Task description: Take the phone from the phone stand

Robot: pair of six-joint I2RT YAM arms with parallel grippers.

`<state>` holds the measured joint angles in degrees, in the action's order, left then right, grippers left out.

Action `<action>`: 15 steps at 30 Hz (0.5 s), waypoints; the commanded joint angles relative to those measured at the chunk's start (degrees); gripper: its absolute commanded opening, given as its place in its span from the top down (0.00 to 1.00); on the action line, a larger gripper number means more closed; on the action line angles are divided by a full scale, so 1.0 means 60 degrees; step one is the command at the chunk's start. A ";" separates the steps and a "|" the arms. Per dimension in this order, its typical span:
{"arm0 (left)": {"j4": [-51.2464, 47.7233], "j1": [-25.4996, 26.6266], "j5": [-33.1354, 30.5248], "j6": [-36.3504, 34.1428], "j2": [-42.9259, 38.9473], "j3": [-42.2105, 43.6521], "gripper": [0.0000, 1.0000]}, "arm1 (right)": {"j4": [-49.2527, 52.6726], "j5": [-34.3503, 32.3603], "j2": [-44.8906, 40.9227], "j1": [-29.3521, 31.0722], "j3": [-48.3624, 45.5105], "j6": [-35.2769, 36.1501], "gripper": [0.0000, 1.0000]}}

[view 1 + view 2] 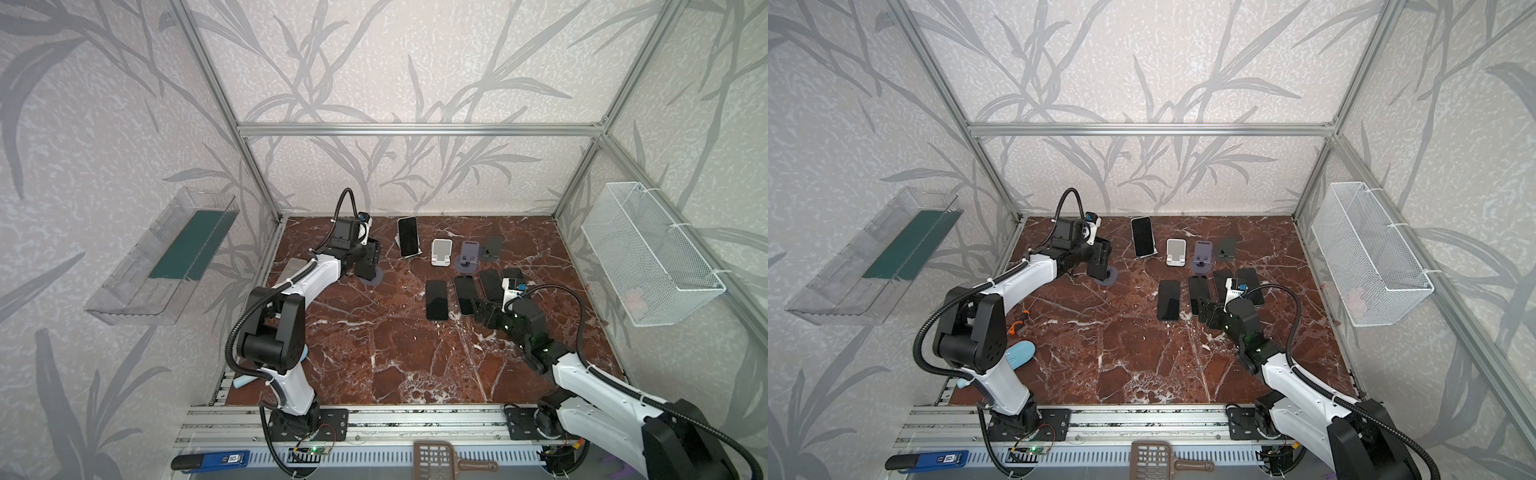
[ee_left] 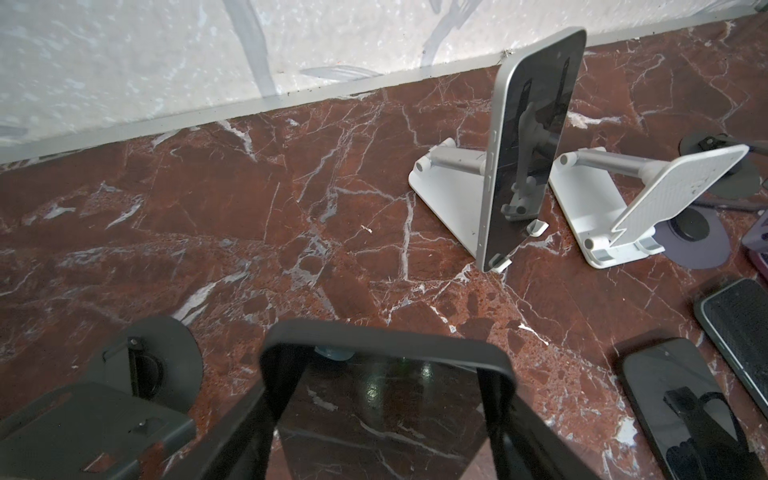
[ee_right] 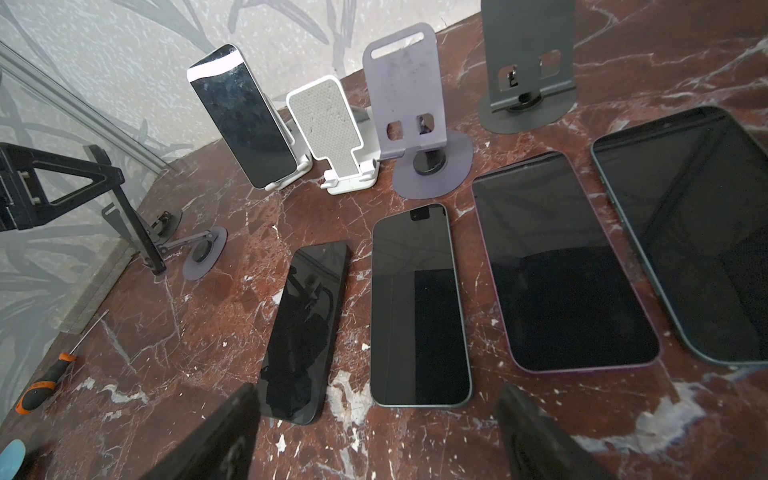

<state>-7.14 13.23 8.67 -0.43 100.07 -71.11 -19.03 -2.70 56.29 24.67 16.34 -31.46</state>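
Pinches the cased phone [image 2: 386,399] by its edges in the left pincer [image 2: 382,370] to free it from the phone stand [image 2: 124,386], with right pincer [image 3: 376,388] spread empty aside.

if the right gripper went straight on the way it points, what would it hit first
Most likely the green-edged phone lying flat on the table, directly ahead of the open right gripper. Depth is unclear, so that is a guess.

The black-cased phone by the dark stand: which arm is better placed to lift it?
Left. The left gripper clasps the black-cased phone at its edges; the right gripper hangs open over the flat phones.
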 commanded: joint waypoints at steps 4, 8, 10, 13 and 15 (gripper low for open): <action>-0.0086 0.0043 -0.0054 -0.0167 0.0127 -0.0058 0.35 | -0.0040 -0.0085 -0.0167 0.0049 0.0277 0.0110 0.12; -0.0151 0.0041 0.0027 -0.0205 -0.0120 0.0012 0.37 | -0.0007 -0.0136 -0.0256 0.0048 0.0252 0.0117 0.12; -0.0213 0.0050 0.0024 -0.0212 -0.0332 0.0058 0.37 | -0.0007 -0.0108 -0.0271 0.0049 0.0256 0.0118 0.12; -0.0397 0.0065 0.0037 -0.0220 -0.0734 0.0046 0.38 | 0.0007 -0.0118 -0.0300 0.0042 0.0251 0.0117 0.12; -0.0569 0.0079 0.0065 -0.0206 -0.1028 -0.0026 0.38 | 0.0007 -0.0100 -0.0300 0.0046 0.0265 0.0099 0.12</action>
<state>-9.21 13.34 8.71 -0.49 98.52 -71.09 -18.98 -2.72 55.31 24.64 16.34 -31.44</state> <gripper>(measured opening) 0.698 0.882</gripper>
